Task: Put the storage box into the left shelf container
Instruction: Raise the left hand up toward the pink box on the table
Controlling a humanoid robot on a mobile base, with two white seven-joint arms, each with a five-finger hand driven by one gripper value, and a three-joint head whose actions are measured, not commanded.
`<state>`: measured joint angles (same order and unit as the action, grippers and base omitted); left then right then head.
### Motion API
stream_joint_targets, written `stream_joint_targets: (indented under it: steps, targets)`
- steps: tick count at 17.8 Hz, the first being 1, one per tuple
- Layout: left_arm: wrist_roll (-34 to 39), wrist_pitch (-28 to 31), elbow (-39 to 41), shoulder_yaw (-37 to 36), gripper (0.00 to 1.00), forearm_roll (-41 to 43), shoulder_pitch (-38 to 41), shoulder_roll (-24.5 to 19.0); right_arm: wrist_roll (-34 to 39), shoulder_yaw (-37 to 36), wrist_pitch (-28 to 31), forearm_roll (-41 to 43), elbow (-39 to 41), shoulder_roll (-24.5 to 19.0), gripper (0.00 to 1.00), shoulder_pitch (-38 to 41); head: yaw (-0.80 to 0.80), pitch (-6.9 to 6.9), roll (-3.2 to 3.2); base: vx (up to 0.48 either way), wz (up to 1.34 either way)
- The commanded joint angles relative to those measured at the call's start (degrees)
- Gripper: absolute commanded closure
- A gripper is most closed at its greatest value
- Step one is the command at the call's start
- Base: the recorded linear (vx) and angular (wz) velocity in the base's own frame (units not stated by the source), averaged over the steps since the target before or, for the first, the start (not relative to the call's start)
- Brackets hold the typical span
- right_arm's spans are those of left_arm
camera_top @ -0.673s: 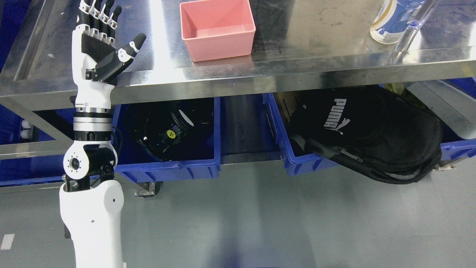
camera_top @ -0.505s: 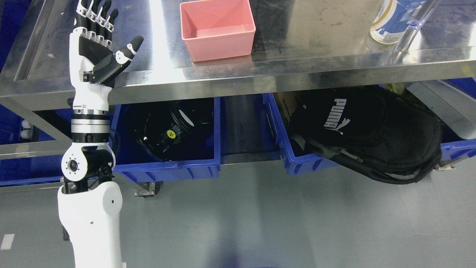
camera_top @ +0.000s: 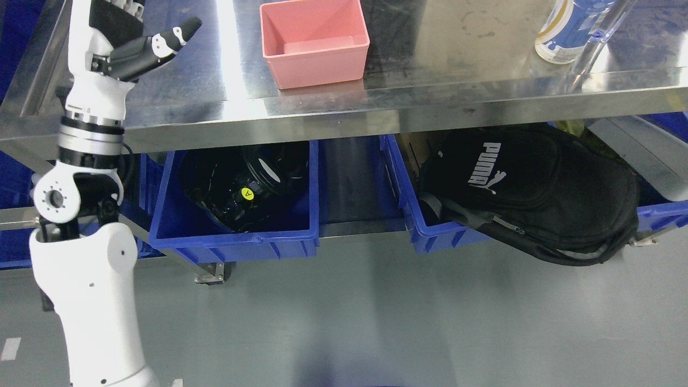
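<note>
Vs earlier frame: white-and-black left hand [camera_top: 115,32] has moved up and to the left, fingertips now cut off by the top edge; thumb [camera_top: 172,38] sticks out to the right, fingers spread, holding nothing. Right arm not in view. Everything else unchanged. Square pink plastic storage box [camera_top: 314,43] sits empty on the steel table top [camera_top: 430,64], well apart from the hand. Counts: 1 pink box, 1 blue-and-white can [camera_top: 567,29] at top right, 2 open blue plastic shelf bins below, left bin [camera_top: 236,236] w/ a black shiny object [camera_top: 242,185], right bin [camera_top: 424,226] w/ 1 black backpack [camera_top: 537,193].
</note>
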<state>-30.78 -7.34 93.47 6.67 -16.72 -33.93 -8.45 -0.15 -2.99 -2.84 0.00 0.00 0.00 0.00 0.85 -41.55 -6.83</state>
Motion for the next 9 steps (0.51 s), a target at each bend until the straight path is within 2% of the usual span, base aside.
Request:
stream_joint_targets:
  steps: [1,3,6,9]
  targets:
    - [-22.8,0.4,-10.5,-5.5,0.0,11.0,-13.2,-16.8,0.0,0.0,0.0,1.2,1.0,1.0,0.0,-0.2,0.0,0.0,0.0,0.0,0.0]
    - [-27.4,0.7,-12.8,-10.7,0.0,15.1,-16.1,-16.8,0.1,0.0,-0.1,1.2,1.0,1.0,0.0,-0.3,0.0,0.0,0.0,0.0,0.0]
    - [-27.6,0.8,-14.8,-20.2,0.0,17.6,-19.5,-15.8,0.1,0.0,-0.1,1.2,1.0,1.0,0.0,-0.2,0.0,0.0,0.0,0.0,0.0]
    - [-27.7,1.5,-17.7,-23.6,0.01,23.6,-22.7,-11.2,0.1,0.0,0.0,1.2,1.0,1.0,0.0,-0.3,0.0,0.0,0.0,0.0,0.0]
